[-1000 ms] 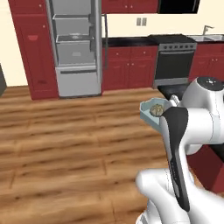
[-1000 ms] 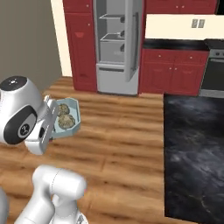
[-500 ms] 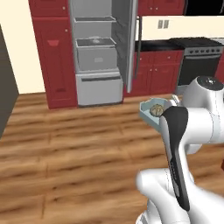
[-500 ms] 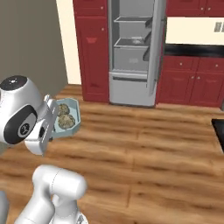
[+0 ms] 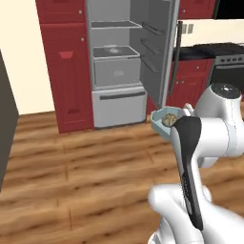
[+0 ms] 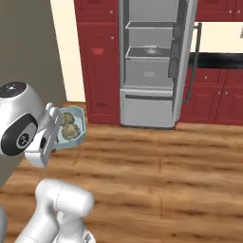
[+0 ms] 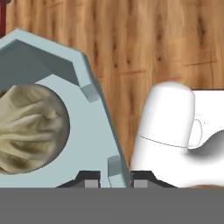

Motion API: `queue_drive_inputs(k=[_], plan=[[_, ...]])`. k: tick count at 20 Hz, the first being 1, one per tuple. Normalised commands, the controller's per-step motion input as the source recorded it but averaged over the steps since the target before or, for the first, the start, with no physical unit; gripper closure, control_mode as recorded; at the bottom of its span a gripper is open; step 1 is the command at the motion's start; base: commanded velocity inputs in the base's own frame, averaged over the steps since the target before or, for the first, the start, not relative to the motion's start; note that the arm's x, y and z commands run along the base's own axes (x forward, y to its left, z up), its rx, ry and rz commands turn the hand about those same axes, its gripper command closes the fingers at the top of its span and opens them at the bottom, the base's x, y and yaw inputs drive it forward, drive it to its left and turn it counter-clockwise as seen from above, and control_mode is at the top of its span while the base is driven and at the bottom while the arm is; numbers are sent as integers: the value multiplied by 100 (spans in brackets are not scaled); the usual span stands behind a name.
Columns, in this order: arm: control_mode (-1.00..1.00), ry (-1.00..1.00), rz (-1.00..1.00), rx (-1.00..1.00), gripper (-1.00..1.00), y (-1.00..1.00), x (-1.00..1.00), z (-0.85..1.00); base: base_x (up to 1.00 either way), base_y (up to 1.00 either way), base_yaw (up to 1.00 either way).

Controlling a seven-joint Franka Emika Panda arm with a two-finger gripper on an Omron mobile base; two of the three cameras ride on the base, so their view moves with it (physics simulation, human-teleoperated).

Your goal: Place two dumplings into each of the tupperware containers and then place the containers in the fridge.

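Right base view shows your gripper (image 6: 53, 127) clamped on the rim of the pale blue-green tub (image 6: 77, 128), held above the wood floor (image 6: 166, 166) with two dumplings (image 6: 69, 129) inside. Ahead, the fridge (image 6: 152, 66) stands open; something pale on its middle shelf (image 6: 151, 51) is too small to identify.

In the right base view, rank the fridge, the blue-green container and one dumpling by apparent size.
1. fridge, though farthest away
2. blue-green container
3. dumpling, inside the container
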Motion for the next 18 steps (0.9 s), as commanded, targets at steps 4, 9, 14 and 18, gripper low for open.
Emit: queue_drive_inputs(k=[4,9,14,18], plan=[[100,0,0,0,100,0,0,0,100,-17,-20],[100,0,0,0,100,0,0,0,100,-51,-7],[100,0,0,0,100,0,0,0,100,-30,1],[100,0,0,0,100,0,0,0,100,-4,4]])
